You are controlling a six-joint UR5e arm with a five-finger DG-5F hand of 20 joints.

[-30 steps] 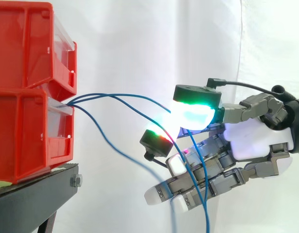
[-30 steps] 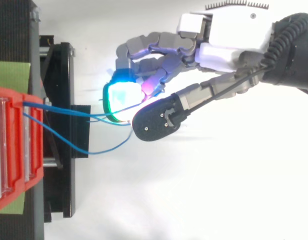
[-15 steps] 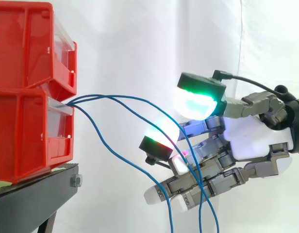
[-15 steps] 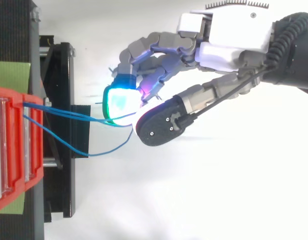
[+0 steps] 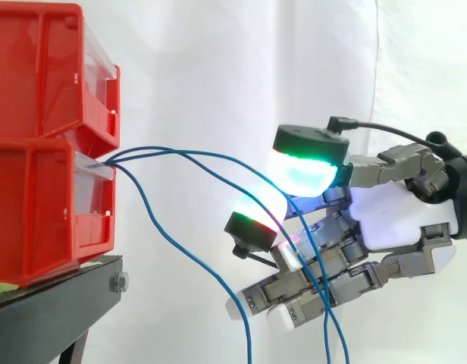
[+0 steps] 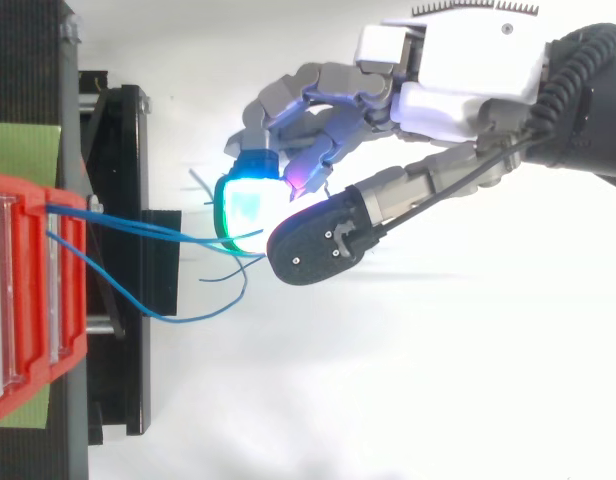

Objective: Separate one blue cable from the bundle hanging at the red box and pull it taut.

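Beside the red box (image 5: pixel 44 205), the robot hand (image 5: pixel 393 220), grip unclear, met limp, slippery blue cables (image 5: pixel 173 152); a mid-span pinch looked best.

A white curtain (image 5: pixel 218 68) hung behind everything, with a vertical fold toward the side view's right. A black stand (image 5: pixel 51 311) stood at the left, a silver bolt (image 5: pixel 118 283) on its front corner. From above, a green sheet (image 6: pixel 23 148) lay on its top.
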